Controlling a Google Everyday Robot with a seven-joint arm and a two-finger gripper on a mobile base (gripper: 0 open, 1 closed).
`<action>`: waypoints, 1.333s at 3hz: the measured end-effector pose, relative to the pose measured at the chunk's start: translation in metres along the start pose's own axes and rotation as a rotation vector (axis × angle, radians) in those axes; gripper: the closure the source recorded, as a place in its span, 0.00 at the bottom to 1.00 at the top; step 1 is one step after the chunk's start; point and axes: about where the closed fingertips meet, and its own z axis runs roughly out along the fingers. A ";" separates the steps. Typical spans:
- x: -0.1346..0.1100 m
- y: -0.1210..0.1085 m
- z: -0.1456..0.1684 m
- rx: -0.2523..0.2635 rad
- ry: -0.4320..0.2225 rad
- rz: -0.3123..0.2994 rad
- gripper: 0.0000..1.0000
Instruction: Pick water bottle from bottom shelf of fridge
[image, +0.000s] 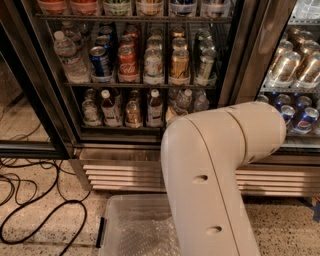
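Observation:
The fridge (243, 55) fills the upper part of the camera view, its middle section open to the racks. On the bottom shelf (120, 128) a small clear water bottle (183, 100) stands right of the middle, with a second clear bottle (201, 103) beside it. Brown-liquid bottles with white caps (154, 107) stand to their left. My beige arm (215, 170) bends across the lower right foreground and hides the shelf's right end. The gripper is out of view.
A much larger clear bottle (70, 57) and rows of cans (128, 64) sit on the rack above. The louvered steel base (125, 172) lies below the shelf. A clear plastic bin (135, 227) sits on the floor in front. Black cables (42, 220) lie at left.

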 end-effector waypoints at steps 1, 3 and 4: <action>-0.011 0.011 -0.014 0.032 -0.002 0.040 1.00; -0.016 0.004 -0.036 0.081 -0.022 0.057 1.00; -0.011 -0.004 -0.064 0.155 0.013 0.110 1.00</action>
